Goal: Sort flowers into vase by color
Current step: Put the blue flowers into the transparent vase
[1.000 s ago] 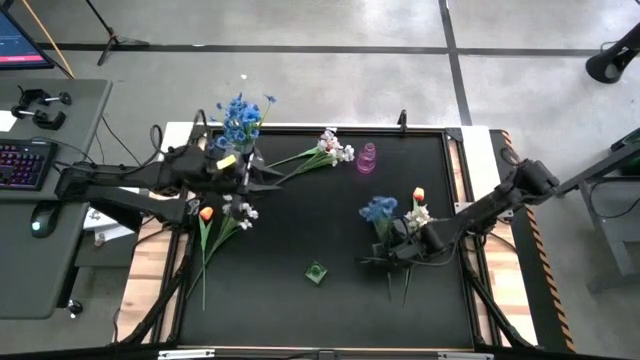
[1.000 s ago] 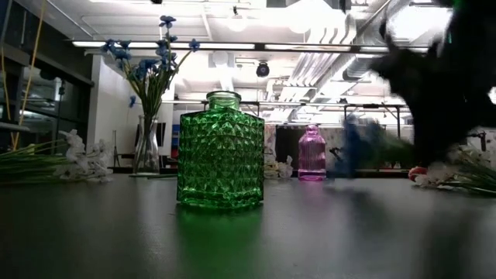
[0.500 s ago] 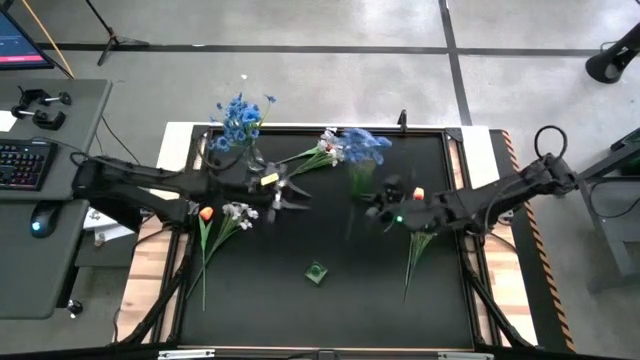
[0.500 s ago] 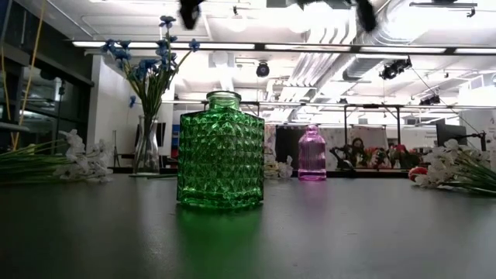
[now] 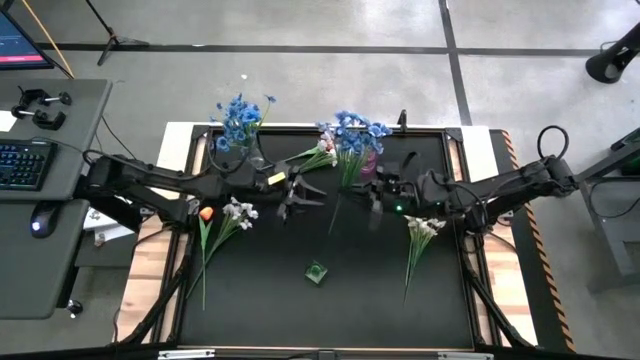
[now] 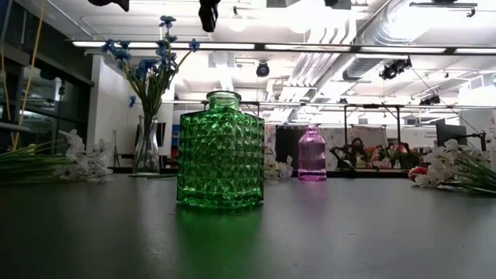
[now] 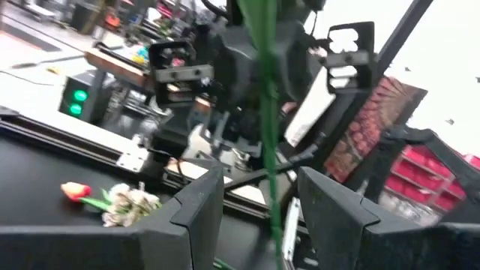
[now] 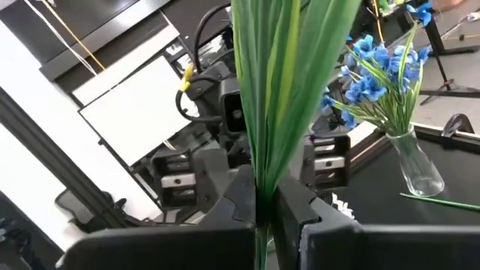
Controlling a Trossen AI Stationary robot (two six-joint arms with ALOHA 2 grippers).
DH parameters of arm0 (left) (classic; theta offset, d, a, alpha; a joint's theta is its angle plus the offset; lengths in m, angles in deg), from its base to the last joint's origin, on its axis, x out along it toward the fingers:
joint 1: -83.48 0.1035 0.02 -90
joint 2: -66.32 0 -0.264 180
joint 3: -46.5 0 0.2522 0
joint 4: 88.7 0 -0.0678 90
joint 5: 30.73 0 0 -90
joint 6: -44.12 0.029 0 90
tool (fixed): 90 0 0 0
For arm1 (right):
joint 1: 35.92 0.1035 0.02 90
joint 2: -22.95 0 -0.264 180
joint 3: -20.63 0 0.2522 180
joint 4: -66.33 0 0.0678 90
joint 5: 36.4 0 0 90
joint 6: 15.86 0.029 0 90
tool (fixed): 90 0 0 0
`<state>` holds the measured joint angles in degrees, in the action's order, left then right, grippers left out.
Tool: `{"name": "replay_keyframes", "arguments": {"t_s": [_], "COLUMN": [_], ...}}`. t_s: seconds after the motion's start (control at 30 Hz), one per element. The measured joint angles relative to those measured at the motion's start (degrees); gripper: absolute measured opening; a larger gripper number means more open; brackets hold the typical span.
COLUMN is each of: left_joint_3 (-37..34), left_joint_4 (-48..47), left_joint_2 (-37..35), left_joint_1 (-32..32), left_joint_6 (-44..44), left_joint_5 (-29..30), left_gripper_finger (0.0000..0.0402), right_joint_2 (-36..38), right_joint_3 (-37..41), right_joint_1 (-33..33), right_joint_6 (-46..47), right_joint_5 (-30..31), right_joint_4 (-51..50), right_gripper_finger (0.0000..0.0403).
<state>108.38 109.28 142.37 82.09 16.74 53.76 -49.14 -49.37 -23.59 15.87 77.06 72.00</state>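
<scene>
My right gripper point(image 5: 372, 192) point(image 8: 264, 201) is shut on a blue-blossomed flower point(image 5: 357, 130), held above the table's middle. My left gripper point(image 5: 308, 196) point(image 7: 262, 217) is open; in its wrist view the flower's green stem point(image 7: 266, 150) passes between its two fingers, and I see no touch. More blue flowers point(image 5: 238, 118) stand in a clear vase point(image 5: 256, 160) point(image 8: 415, 166) at the far left. A pink vase point(image 6: 311, 153) stands at the far edge, partly hidden from above by the blossoms. A green vase point(image 5: 316, 272) point(image 6: 221, 151) stands nearer. My right gripper pinches the flower's bundle of green stem and leaves point(image 8: 274, 161) between its two fingers, coming level from the table's right, across the stem. The flower is lifted clear, with its blossoms toward the far edge and its stem end point(image 5: 334, 226) toward the near edge.
White-pink flowers point(image 5: 330, 150) lie by the far edge. An orange tulip and white flowers point(image 5: 225, 213) lie at the left, and more white flowers point(image 5: 420, 232) at the right. Bare black table lies around the green vase. A desk with a keyboard point(image 5: 22, 165) stands to the left.
My right gripper has lifted the blue flower off the table's right part and carried it up, toward the left and the far edge, so its stem now runs near to far. My left gripper has moved right from the clear vase toward the stem.
</scene>
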Motion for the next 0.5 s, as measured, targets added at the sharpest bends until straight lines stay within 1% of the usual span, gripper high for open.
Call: {"name": "replay_keyframes", "arguments": {"t_s": [0.17, 0.3, 0.5], "left_joint_3": [0.04, 0.04, 0.04], "left_joint_4": [1.69, 1.62, 1.65], "left_joint_2": [-0.02, -0.02, 0.13], "left_joint_1": [-0.04, -0.04, -0.04], "left_joint_6": [-2.03, -3.77, -4.33], "left_joint_5": [0.08, 0.09, 0.32], "left_gripper_finger": [0.0159, 0.0159, 0.0159], "right_joint_2": [-0.48, -1.3, -4.33], "right_joint_3": [0.01, 0.01, 0.01], "right_joint_1": [-1.24, -2.93, -4.54], "right_joint_6": [-2.22, -2.21, -1.82], "right_joint_5": [-0.34, -3.3, -8.17], "right_joint_4": [1.54, 2.63, 8.3], "right_gripper_finger": [0.0, 0.0, 0.0]}}
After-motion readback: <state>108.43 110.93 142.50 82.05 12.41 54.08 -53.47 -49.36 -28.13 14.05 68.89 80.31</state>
